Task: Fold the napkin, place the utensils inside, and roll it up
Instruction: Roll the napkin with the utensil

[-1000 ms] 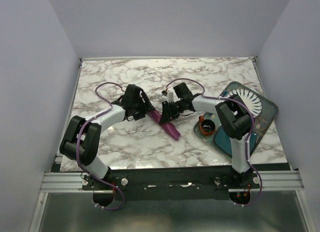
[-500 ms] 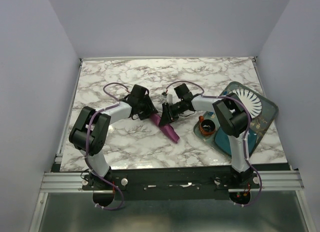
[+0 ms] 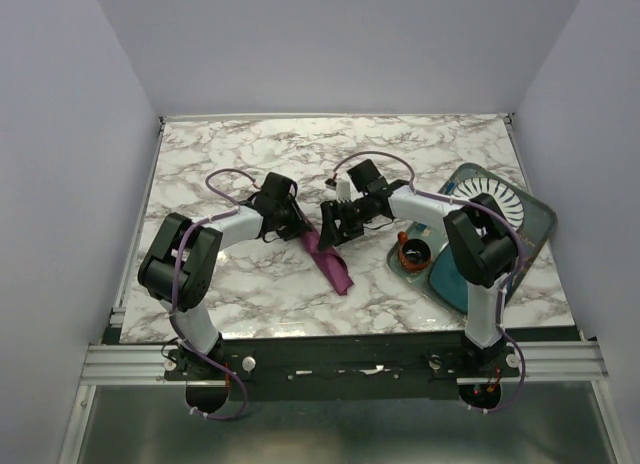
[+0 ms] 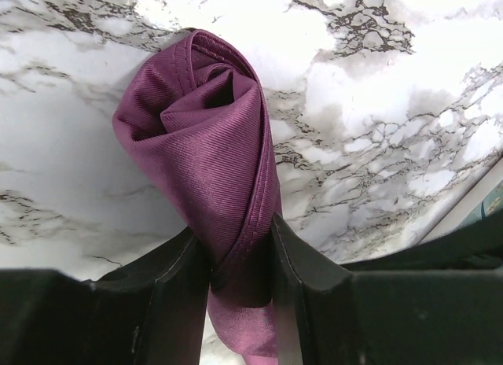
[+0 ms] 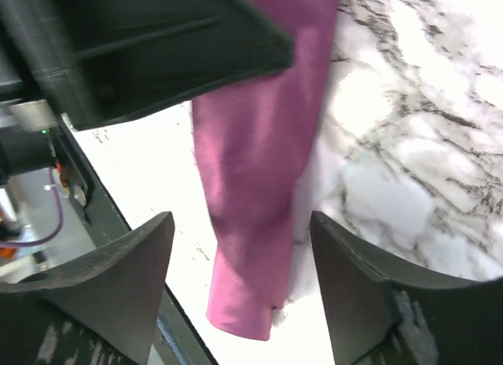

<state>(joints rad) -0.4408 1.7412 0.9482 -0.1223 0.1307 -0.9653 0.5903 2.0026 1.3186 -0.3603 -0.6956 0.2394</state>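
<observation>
**A:** Where the two arms meet at mid-table, what state is the napkin in?

**B:** The napkin [image 3: 328, 256] is a tight plum-purple roll lying on the marble table [image 3: 250, 154]. It slants from the grippers down toward the near edge. In the left wrist view its spiral end faces the camera.

**A:** Left gripper?

**B:** The left gripper [image 4: 240, 270] is clamped on the roll. Both fingers [image 4: 177, 290] press its sides, with the cloth pinched between them.

**A:** Right gripper?

**B:** The right gripper [image 5: 240, 243] has its jaws wide apart. In its wrist view the fingers stand on either side of the roll's free end, with bare marble between each finger and the cloth. No contact seen.

**A:** Anything else on the table?

**B:** A teal mat [image 3: 530, 239] lies at the right side, carrying a white plate [image 3: 495, 199]. An orange-rimmed cup [image 3: 413, 252] sits at the mat's left edge, apart from the roll.
</observation>
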